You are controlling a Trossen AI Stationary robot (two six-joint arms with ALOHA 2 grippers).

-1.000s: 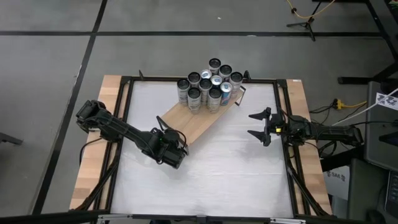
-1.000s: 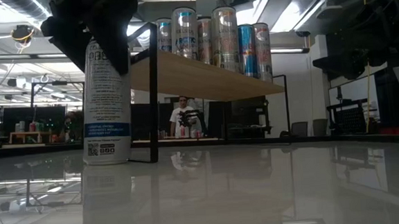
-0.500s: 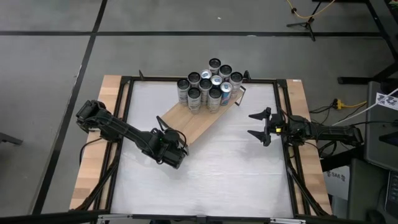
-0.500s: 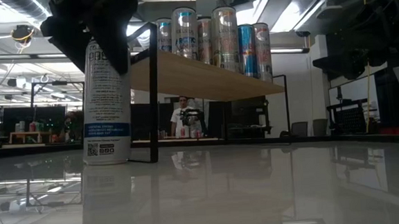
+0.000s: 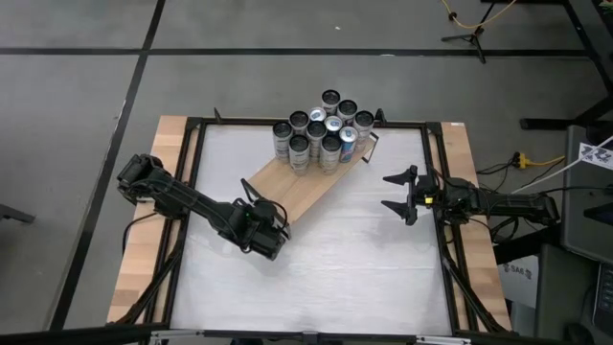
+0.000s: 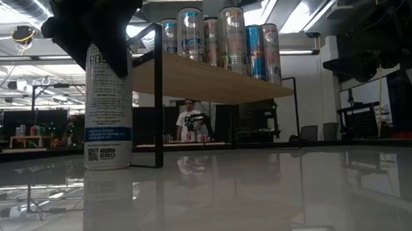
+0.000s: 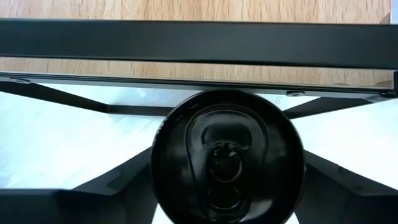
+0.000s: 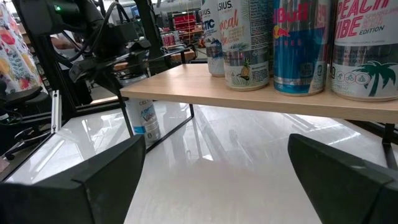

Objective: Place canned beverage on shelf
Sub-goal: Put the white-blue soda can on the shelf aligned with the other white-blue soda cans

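Now the white table carries the slanted wooden shelf with its cluster of cans at the far end, the left gripper straddles a white can standing just beside the shelf's near end, grip unclear, and the right gripper waits wide open.

shelf: set diagonally across the table | cans: clustered on its far end | single can: stood on the table just beside the shelf's near end, under the left gripper | right gripper: positioned right of the shelf, apart
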